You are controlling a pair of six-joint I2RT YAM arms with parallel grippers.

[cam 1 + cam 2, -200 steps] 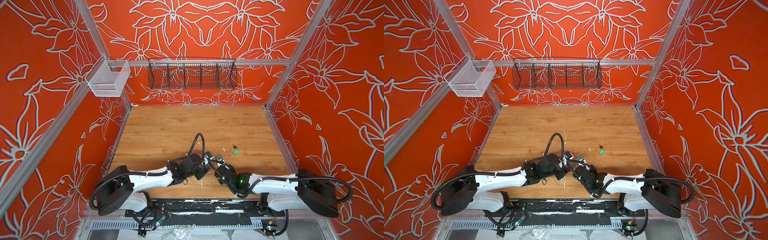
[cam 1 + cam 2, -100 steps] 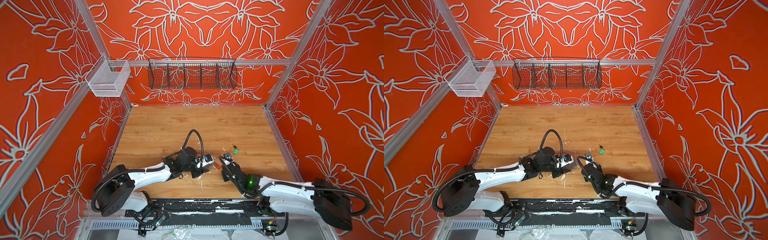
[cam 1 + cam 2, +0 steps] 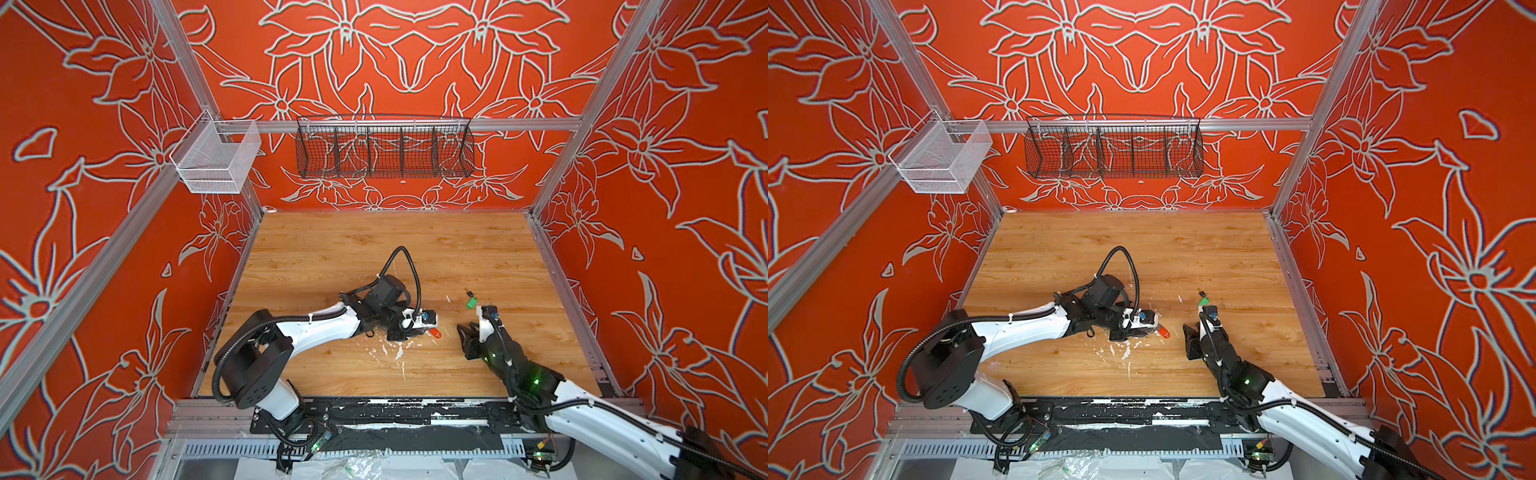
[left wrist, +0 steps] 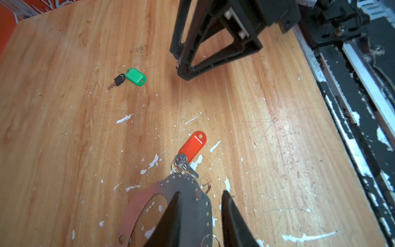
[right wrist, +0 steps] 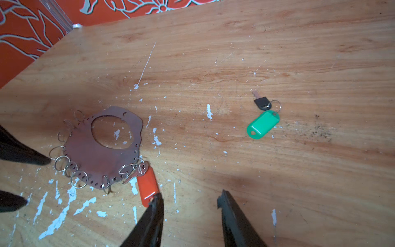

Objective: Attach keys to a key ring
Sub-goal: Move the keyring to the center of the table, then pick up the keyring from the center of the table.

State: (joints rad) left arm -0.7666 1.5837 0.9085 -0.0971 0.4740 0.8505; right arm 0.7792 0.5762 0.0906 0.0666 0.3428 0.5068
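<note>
The key ring (image 5: 89,147), a flat grey plate with a hole and several split rings on its rim, lies on the wooden table (image 3: 374,249). The orange-tagged key (image 5: 147,184) (image 4: 193,145) rests at its rim, and its silver key appears hooked on a split ring. My left gripper (image 4: 199,192) (image 3: 419,330) stands open over the plate's rim, jaws apart. The green-tagged key (image 5: 263,125) (image 4: 135,76) (image 3: 470,302) lies loose, farther back on the right. My right gripper (image 5: 189,196) (image 3: 467,327) is open with nothing between its jaws. Neither fingertip (image 5: 158,197) sits at the end of the orange tag.
White paint flecks (image 5: 57,220) dot the wood near the key ring. A black wire basket (image 3: 384,147) hangs on the back wall and a white mesh basket (image 3: 216,160) on the left wall. A black rail (image 3: 374,409) runs along the table's front edge.
My right gripper has opened and drawn back to the right, away from the left gripper. The left gripper has shifted right, its jaws narrowing, and the orange tag now shows on the table.
</note>
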